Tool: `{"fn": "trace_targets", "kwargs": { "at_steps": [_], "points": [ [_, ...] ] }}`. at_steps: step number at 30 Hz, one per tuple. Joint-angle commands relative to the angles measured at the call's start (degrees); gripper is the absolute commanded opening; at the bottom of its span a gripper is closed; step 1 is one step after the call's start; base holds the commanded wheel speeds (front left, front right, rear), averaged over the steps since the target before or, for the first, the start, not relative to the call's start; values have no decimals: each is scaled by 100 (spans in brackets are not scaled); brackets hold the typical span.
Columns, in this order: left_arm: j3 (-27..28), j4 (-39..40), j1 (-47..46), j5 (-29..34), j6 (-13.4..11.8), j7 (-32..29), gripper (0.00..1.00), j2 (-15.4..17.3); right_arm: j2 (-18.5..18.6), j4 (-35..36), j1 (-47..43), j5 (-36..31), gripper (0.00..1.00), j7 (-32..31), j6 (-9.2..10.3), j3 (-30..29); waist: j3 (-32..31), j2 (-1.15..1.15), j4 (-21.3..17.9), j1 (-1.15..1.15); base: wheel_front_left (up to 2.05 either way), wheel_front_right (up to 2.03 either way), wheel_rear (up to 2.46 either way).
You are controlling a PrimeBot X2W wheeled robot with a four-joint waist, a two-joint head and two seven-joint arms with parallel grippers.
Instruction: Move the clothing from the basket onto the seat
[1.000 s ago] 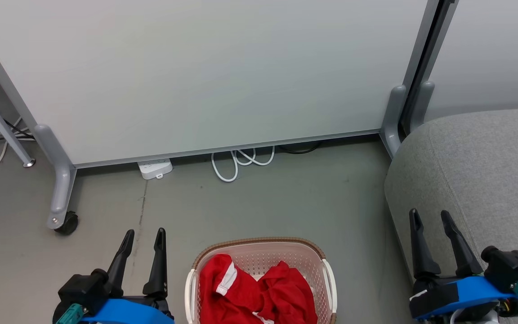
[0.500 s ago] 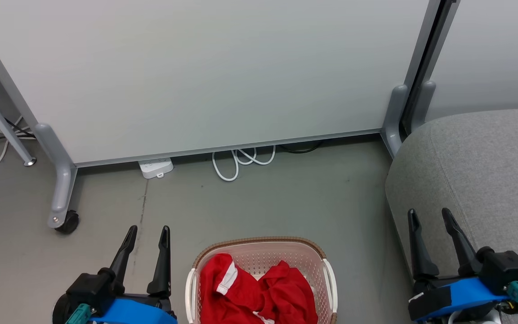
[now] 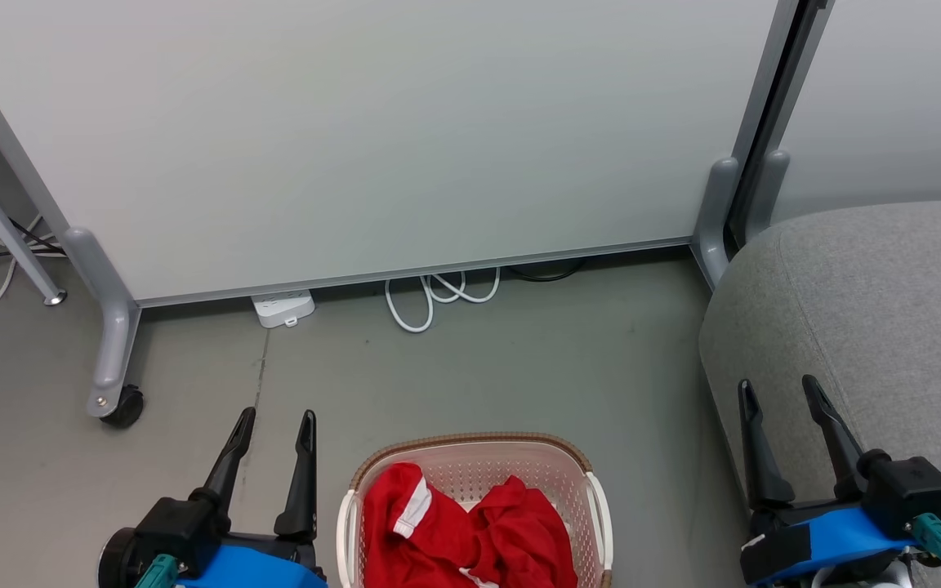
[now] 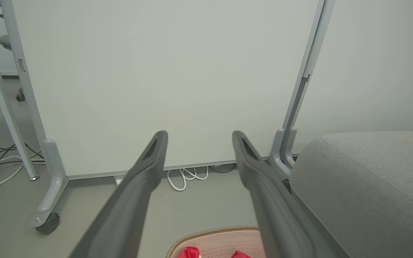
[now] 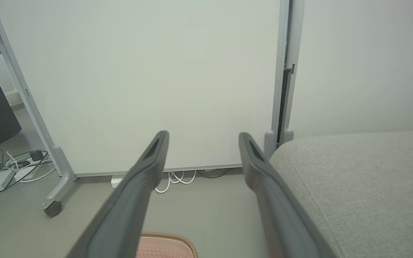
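In the head view we see the crumpled red soft-fabric clothing with white stripes point(image 3: 454, 531) lying inside the cream-white perforated plastic basket with a brown woven-look rim point(image 3: 470, 439). The basket stands on the grey floor point(image 3: 519, 367) at bottom centre. Our left gripper point(image 3: 278, 414) hovers just left of the basket, its two dark fingers spread and empty. Our right gripper point(image 3: 777, 382) is likewise spread and empty, showing against the rounded edge of the large grey woven-fabric seat point(image 3: 887, 310) on the right. A white power strip point(image 3: 283, 308) and a looped white cable point(image 3: 438, 294) lie below a pale wheeled partition panel point(image 3: 356, 122).

In the left wrist view our fingers stand wide apart. The basket's rim and two red peaks of clothing sit at the bottom edge between them, and the seat is to the right.

In the right wrist view our fingers are parted too, with a bit of the basket's rim low between them and the seat beside the right-hand finger
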State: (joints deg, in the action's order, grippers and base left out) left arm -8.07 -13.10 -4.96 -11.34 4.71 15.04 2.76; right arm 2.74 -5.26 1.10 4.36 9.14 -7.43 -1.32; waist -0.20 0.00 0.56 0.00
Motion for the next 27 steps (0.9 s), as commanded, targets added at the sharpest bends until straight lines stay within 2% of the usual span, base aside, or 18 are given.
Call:
{"fn": "trace_targets", "kwargs": {
  "at_steps": [1,14,20,27],
  "points": [
    [-23,-12,-31,2,-10,22,100,25,26,16,-65,-25,100,41,-10,-4,-6,0,7,0,0,0,0],
    [-13,-101,-42,40,-34,20,100,24,24,74,61,35,100,15,-6,100,168,0,-77,0,0,0,0],
    [-120,-464,-361,166,49,11,100,117,25,226,471,62,100,32,-5,221,877,0,-390,0,0,0,0],
    [-434,-1078,-1117,369,161,-150,100,417,19,360,1361,137,100,166,-5,592,2066,0,-986,0,0,0,0]
  ]
}}
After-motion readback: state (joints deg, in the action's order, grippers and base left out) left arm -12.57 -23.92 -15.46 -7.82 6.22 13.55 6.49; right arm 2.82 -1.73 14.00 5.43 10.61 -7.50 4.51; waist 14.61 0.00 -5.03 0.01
